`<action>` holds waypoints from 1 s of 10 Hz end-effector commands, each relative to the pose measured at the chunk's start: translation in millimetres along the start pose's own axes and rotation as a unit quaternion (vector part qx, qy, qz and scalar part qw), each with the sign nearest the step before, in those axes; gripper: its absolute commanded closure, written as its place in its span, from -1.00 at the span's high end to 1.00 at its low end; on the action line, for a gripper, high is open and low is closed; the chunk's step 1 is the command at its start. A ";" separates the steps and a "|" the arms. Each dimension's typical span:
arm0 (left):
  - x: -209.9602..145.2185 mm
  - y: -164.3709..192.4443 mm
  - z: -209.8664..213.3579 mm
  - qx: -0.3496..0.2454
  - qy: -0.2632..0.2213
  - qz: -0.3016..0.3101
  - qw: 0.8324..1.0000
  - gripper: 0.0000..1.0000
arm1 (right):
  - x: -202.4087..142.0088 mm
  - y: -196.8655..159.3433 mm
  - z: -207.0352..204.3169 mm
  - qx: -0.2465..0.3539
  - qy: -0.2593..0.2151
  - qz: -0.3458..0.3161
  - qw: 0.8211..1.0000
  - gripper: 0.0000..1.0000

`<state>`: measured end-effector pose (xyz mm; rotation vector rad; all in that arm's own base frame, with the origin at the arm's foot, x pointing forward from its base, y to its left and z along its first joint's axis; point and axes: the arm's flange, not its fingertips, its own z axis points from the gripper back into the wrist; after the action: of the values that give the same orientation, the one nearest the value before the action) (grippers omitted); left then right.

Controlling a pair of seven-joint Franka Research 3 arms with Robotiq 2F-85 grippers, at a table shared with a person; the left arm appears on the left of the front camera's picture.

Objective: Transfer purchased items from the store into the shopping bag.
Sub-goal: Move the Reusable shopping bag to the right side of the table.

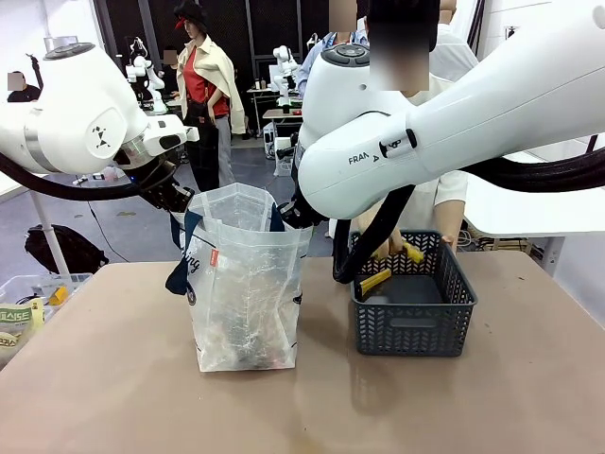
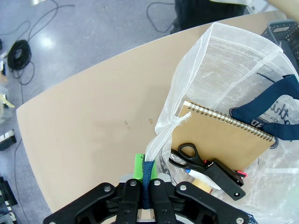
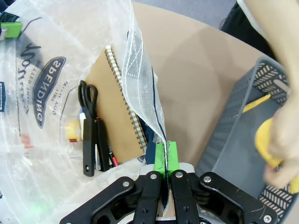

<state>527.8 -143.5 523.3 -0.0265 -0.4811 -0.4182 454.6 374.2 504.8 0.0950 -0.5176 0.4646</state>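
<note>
The shopping bag (image 1: 248,284), translucent white with navy handles, stands open on the table. My left gripper (image 1: 176,197) is shut on the bag's left rim, and in its wrist view the left gripper (image 2: 147,173) pinches a navy strap (image 2: 148,179). My right gripper (image 1: 289,214) (image 3: 167,159) is shut on the bag's right rim. Inside the bag lie a tan spiral notebook (image 2: 224,135) (image 3: 117,112), black scissors (image 2: 190,156) (image 3: 88,126) and a tape roll (image 3: 72,130). The store, a dark grey lattice basket (image 1: 411,326) (image 3: 229,140), stands right of the bag with yellow pieces (image 1: 375,281) in it.
A person stands behind the basket; their hand (image 3: 286,135) reaches into it and holds a yellow item (image 3: 262,140). A clear bin (image 1: 28,303) with small goods sits at the table's left edge. Bare tabletop (image 1: 312,407) lies in front of the bag and basket.
</note>
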 end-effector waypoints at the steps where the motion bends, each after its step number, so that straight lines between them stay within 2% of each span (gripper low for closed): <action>1: -0.6 1.9 2.0 0.002 0.001 0.001 1.000 -1.00 | -0.4 1.0 -1.2 0.002 0.001 -0.001 1.000 -1.00; 10: -0.6 1.9 2.0 0.002 0.001 0.001 1.000 -1.00 | -0.4 1.0 -1.2 0.002 0.001 -0.001 1.000 -1.00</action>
<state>527.8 -143.5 523.3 -0.0265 -0.4811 -0.4182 454.6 374.2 504.8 0.0950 -0.5176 0.4647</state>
